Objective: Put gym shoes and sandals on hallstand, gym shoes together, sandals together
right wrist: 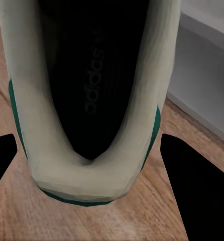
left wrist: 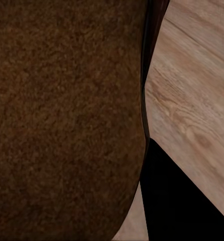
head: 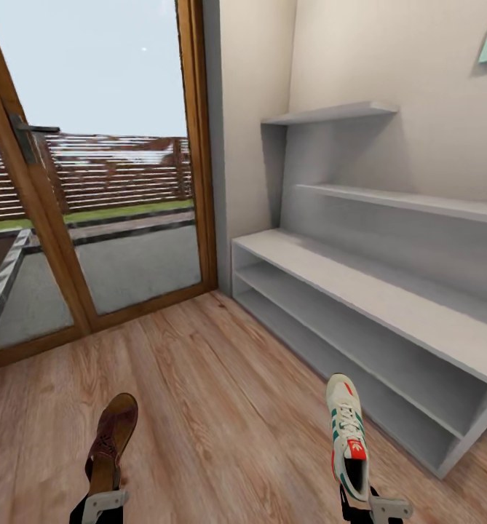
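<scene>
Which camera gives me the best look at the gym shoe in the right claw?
The head view: it shows the whole gym shoe from toe to heel, held at its heel by the right claw, beside the hallstand. The right wrist view is too close, showing just the heel opening and dark insole.

Floor [head: 221, 393]: light wood-grain planks, running from the glass door at 10–11 o'clock to the near edge. Hallstand [head: 389, 306] stands on it at 2–3 o'clock, against the wall: pale grey, low bench top w/ two open shelf levels under it, two stepped wall shelves above. All its levels bare. Floor also visible in both wrist views.
</scene>
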